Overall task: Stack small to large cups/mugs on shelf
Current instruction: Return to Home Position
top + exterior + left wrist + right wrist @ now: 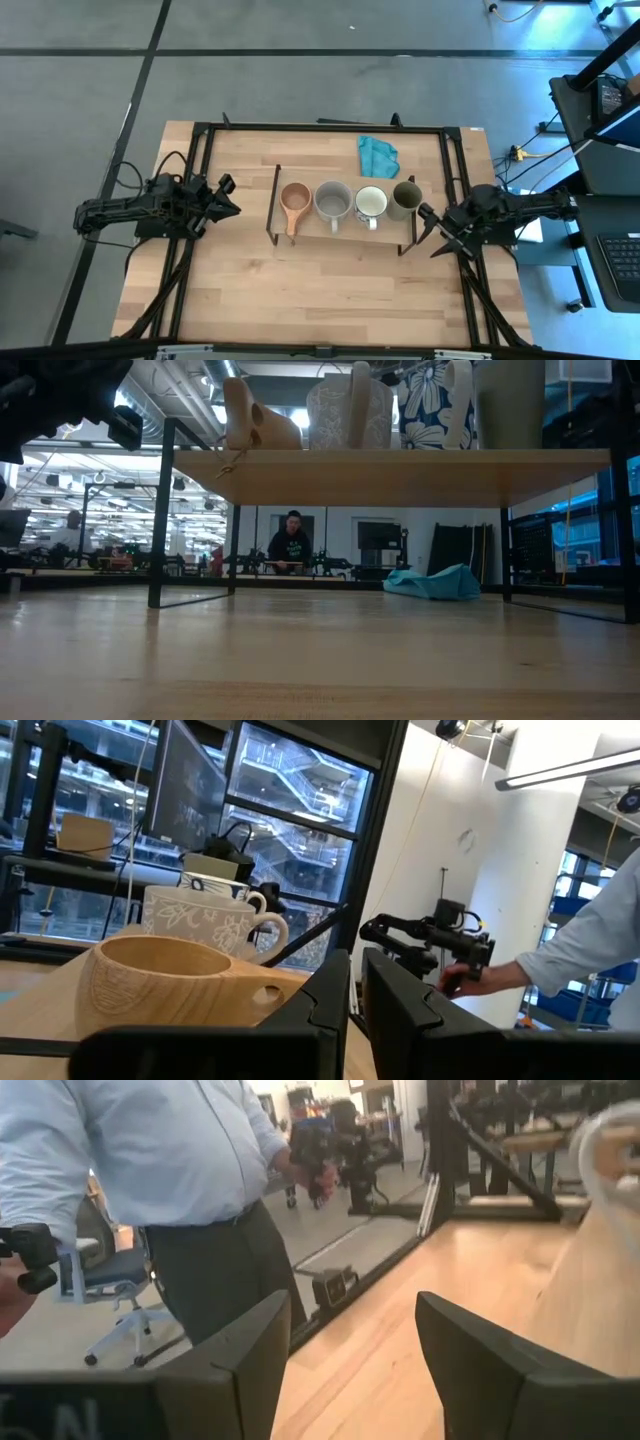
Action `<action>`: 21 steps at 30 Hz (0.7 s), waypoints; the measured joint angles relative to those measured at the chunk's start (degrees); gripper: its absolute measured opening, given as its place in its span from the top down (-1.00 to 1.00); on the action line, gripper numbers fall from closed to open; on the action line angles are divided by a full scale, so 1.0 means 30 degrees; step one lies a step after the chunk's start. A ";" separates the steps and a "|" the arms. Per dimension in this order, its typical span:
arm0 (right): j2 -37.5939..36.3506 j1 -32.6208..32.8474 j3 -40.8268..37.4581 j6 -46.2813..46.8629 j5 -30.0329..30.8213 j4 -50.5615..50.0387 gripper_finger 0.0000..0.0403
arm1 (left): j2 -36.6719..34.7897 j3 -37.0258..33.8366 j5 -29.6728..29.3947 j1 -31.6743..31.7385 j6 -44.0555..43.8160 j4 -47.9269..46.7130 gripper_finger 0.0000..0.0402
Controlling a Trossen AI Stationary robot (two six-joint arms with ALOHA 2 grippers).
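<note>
Four cups stand in a row on the light-wood shelf: a brown wooden cup with a long handle, a grey cup, a white cup and an olive-green cup. In the low view they stand on the board on their bases. My left gripper is shut and empty, left of the shelf, near the wooden cup. My right gripper is open and empty, just right of the shelf, near the olive-green cup.
A teal cloth lies on the table behind the shelf. The shelf's black wire legs stand at both ends. A person in a light shirt stands beyond the table's front side. Bare tabletop lies in front of the shelf.
</note>
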 joint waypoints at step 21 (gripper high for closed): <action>0.0000 0.0003 0.0000 -0.1071 -0.3974 -0.1499 -0.08 | 0.0000 0.0000 -0.0007 0.0000 -0.0007 0.0007 0.86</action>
